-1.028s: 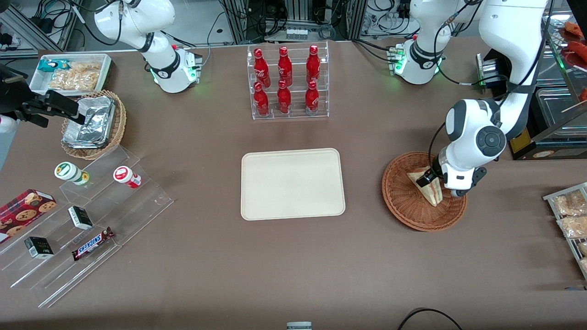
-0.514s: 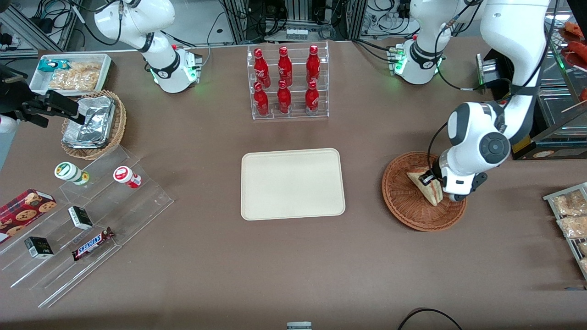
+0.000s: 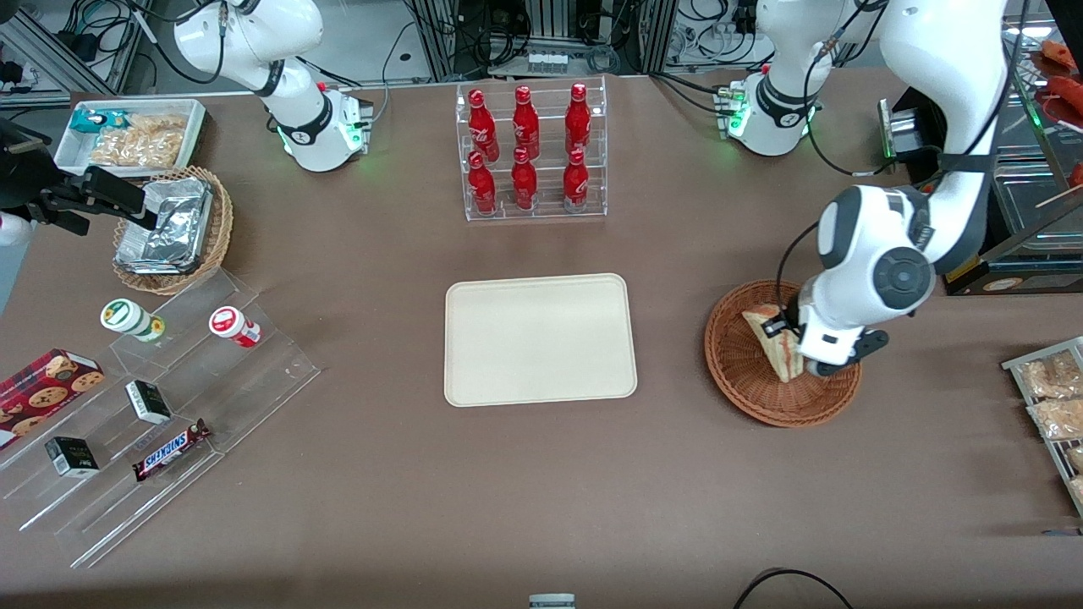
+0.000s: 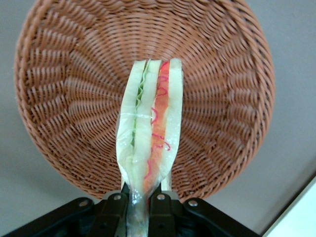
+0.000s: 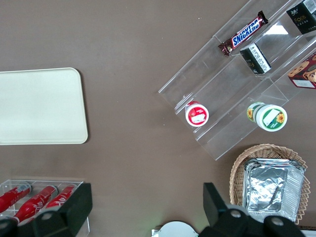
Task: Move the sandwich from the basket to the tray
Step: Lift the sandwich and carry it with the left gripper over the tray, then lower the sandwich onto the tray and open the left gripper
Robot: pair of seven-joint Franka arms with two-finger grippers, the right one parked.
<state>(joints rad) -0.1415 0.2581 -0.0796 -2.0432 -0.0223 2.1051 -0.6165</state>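
The sandwich, a wrapped wedge of pale bread with red-orange and green layers, hangs edge-up just above the reddish-brown wicker basket. My left gripper is shut on the wedge's end, its black fingers pressed against both sides. The cream-beige tray lies flat at the table's middle, well apart from the basket, toward the parked arm's end from it, with nothing on it.
An acrylic rack of red bottles stands farther from the front camera than the tray. Toward the parked arm's end are a tan basket of foil packs, a stepped acrylic display with snacks and a white snack tray. Bagged snacks lie near the working arm's end.
The gripper has risen slightly and shifted toward the tray with the sandwich in it; the wedge now stands more upright over the basket.
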